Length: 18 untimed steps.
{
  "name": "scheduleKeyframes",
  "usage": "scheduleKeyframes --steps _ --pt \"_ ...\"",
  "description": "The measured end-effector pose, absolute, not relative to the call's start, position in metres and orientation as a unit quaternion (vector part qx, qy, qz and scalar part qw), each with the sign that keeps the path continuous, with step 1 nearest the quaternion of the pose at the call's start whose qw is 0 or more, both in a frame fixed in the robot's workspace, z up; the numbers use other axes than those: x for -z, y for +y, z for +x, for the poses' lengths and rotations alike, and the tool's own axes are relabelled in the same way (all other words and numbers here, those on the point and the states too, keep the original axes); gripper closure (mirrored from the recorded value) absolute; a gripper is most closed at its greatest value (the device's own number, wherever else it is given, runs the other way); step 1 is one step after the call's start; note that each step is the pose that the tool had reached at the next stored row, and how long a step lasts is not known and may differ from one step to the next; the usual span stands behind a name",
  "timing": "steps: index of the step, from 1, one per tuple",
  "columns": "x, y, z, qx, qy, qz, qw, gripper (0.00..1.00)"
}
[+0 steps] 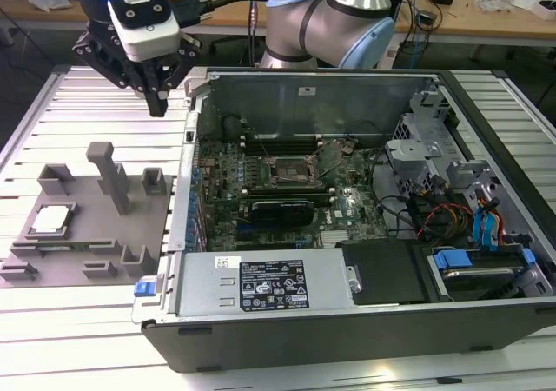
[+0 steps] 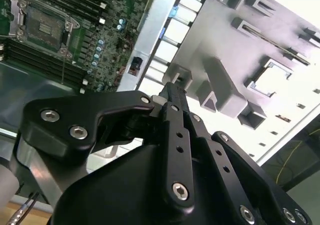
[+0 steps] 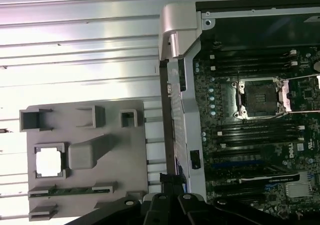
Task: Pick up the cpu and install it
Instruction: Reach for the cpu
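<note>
I see the open computer case (image 1: 347,330) lying on the slatted desk (image 1: 78,321), with its green motherboard (image 1: 347,204) exposed inside. A white label (image 1: 271,285) sits inside, along the case's near wall. Just beside the case, at the exterior view's left, lies a grey fixture tray (image 1: 87,235) with an upright post (image 1: 111,178). A blue clip (image 1: 148,287) sits at the case's near corner.

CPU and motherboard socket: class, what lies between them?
In the first wrist view, between the cpu and the socket lie the grey fixture's post, a strip of slatted table, and the case wall.
</note>
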<state>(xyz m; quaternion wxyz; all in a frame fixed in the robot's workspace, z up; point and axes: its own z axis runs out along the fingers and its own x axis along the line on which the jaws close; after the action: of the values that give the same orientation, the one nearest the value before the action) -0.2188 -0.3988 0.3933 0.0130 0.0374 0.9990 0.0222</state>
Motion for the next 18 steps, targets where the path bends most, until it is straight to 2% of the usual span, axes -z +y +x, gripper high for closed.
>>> scheduleKeyframes --steps 18 --pt "-0.393 -0.399 -0.266 -0.022 0.999 0.037 0.014 0.89"
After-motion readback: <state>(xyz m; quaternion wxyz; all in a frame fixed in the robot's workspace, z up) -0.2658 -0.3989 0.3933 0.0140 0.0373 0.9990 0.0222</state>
